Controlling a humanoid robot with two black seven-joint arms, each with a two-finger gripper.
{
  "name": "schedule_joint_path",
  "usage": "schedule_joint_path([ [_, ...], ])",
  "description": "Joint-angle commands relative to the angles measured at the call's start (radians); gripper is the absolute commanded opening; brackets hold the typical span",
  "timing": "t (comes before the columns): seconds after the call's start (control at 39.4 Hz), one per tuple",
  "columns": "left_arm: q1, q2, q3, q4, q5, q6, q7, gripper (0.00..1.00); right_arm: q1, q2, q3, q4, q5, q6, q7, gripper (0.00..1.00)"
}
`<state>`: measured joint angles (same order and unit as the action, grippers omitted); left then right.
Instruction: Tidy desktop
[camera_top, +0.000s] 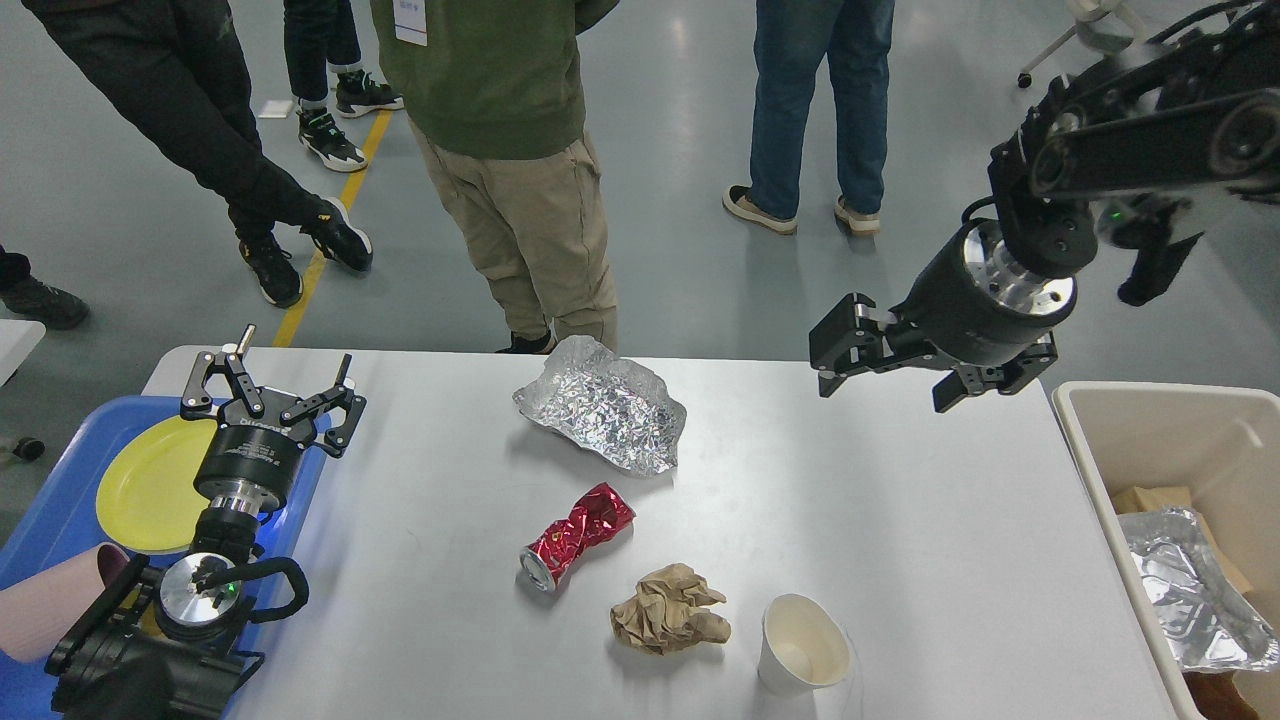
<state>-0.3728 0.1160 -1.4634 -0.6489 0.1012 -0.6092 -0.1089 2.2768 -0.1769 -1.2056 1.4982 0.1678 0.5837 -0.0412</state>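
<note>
Desktop (900, 560) spreads across the view, carrying a paper cup (802, 644), brown paper wad (668, 622) and crushed red can (576, 535) nearest, crumpled foil (602, 403) beyond them. Left gripper (288, 372) hangs released at its left edge beside the blue tray (60, 520). Right gripper (890, 372), seemingly released too, hovers over its far edge.

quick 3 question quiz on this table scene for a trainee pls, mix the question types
1. True or false: the red can stands upright on the desktop.
2. Which thing lies nearest the paper cup? A foil sheet B brown paper wad C yellow plate
3. Fill in: the left gripper hangs over the edge of the blue ____.

Key
1. False: it lies crushed on its side.
2. B
3. tray

Note: the right gripper is open and empty above the far right of the desktop, near the beige bin.
</note>
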Motion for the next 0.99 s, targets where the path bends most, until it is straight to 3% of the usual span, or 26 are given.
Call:
schedule_joint_path([
  [0.0, 0.0, 0.001, 0.0, 0.0, 0.0, 0.0, 0.0, 0.96, -0.161, 0.01, 0.044, -0.07, 0.09, -0.117, -0.002, 0.99],
  [0.1, 0.0, -0.001, 0.0, 0.0, 0.0, -0.001, 0.0, 0.96, -0.281, 0.065, 0.089, -0.148, 0.11, -0.189, -0.002, 1.0],
  [0.2, 0.0, -0.001, 0.0, 0.0, 0.0, 0.0, 0.0, 0.96, -0.327, 0.129, 0.075, -0.158, 0.104, -0.196, 0.0, 1.0],
  [0.74, 0.0, 0.001, 0.0, 0.0, 0.0, -0.001, 0.0, 0.96, -0.418, 0.132, 0.144, -0.173, 0.098, -0.208, 0.003, 1.0],
  [0.86, 0.0, 0.001, 0.0, 0.0, 0.0, -0.001, 0.0, 0.96, -0.502, 0.16, 0.193, -0.208, 0.098, -0.29, 0.001, 1.0],
  [0.96, 0.0, 0.001, 0.0, 0.0, 0.0, -0.001, 0.0, 0.96, -0.615, 0.194, 0.253, -0.314, 0.108, -0.431, 0.001, 1.0],
])
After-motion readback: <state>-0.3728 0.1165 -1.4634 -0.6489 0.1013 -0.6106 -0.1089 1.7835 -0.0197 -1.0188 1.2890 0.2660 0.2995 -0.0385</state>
